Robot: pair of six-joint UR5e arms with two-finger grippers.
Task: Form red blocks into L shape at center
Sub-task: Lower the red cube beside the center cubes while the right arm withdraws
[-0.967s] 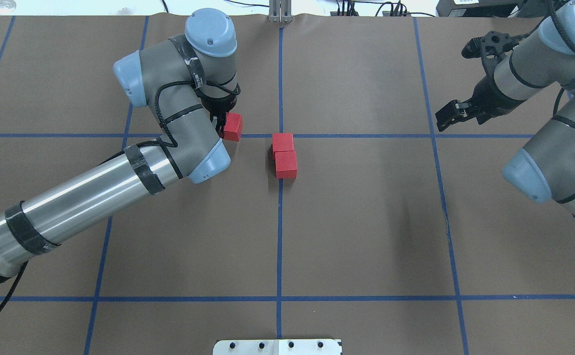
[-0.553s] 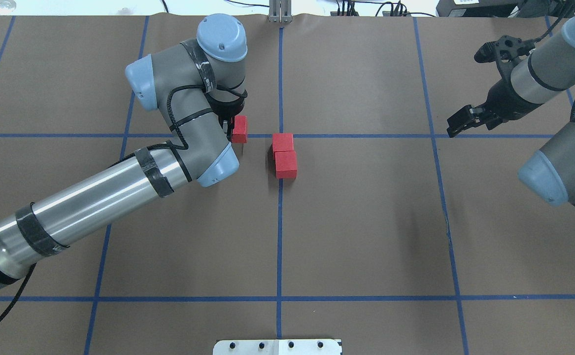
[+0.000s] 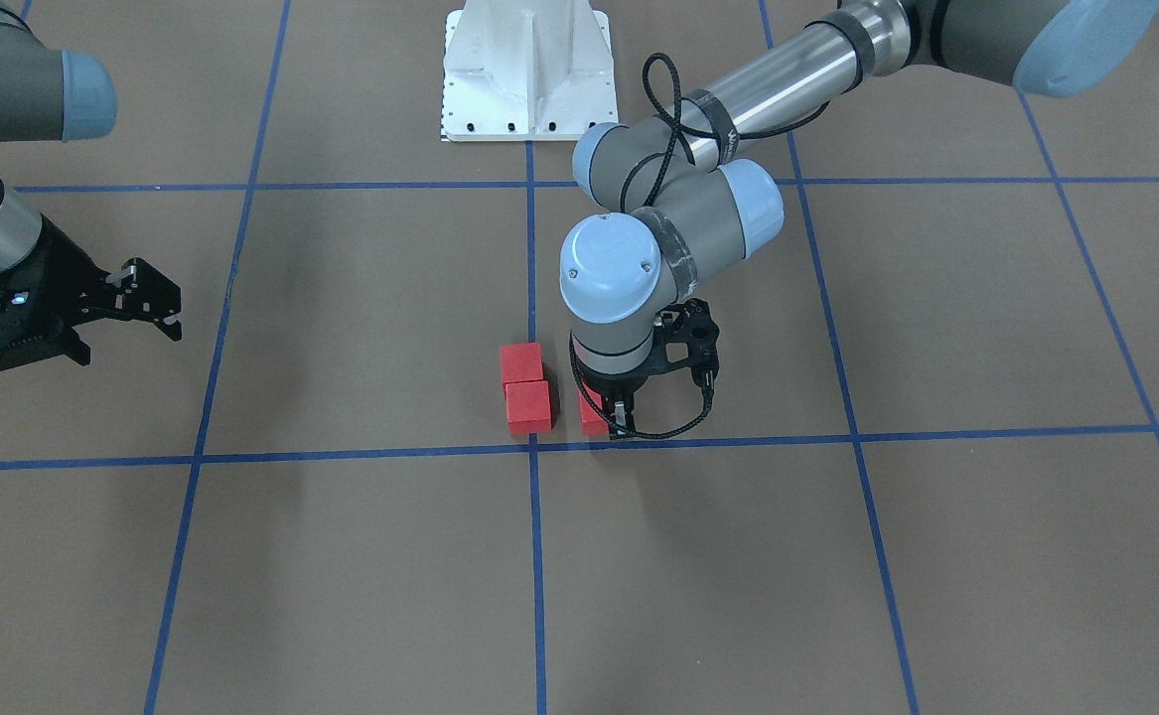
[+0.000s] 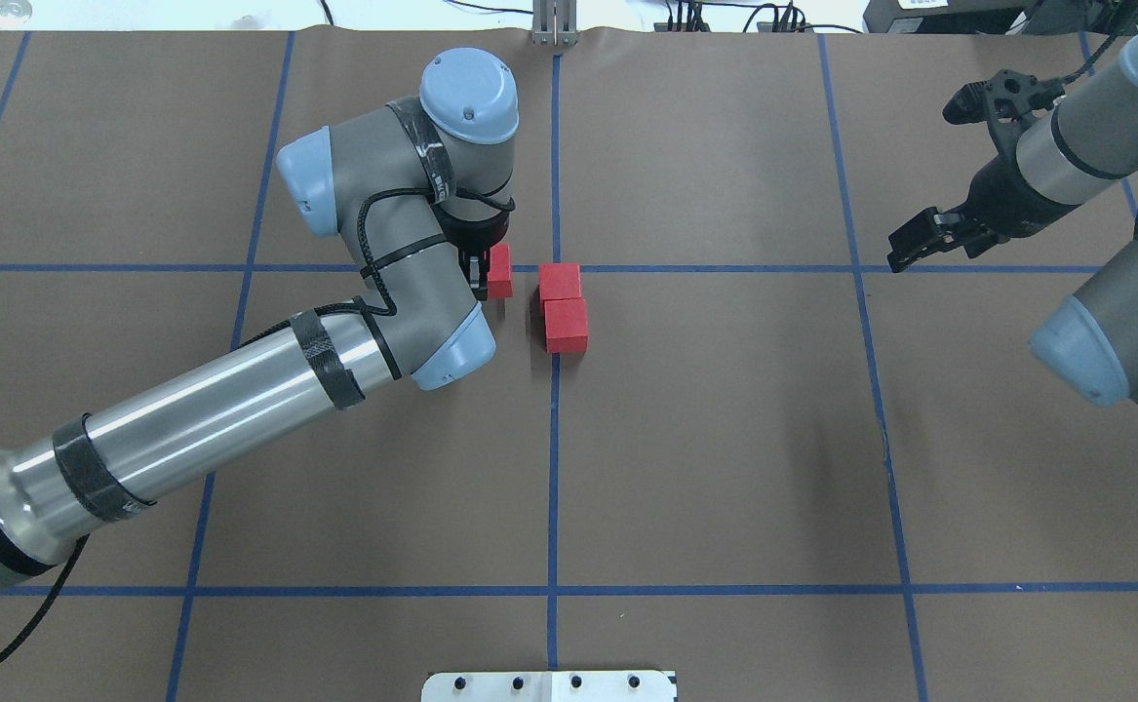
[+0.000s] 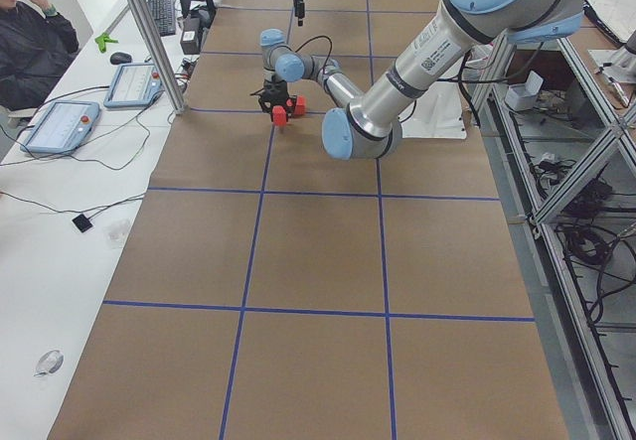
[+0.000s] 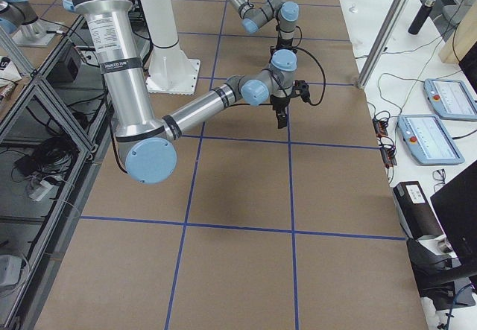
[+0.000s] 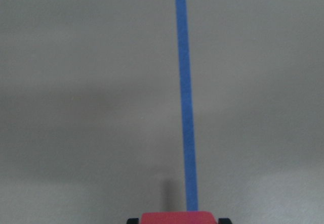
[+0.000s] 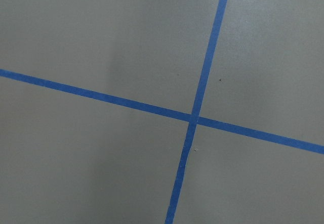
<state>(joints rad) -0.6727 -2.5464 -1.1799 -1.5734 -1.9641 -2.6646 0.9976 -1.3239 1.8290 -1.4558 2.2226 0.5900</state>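
The overhead view looks forward and down the table [image 4: 725, 439]; the front view faces back, white base [image 3: 527, 70] at top centre. Two side views look along it from either end. Overhead and front share the red blocks [image 4: 565, 310]. Wrist views hang close over blue tape [image 8: 192, 118].

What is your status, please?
Left pincer shut on third red block. Right pincer open, aside. Other two red blocks touching at center. Nothing in the gap.
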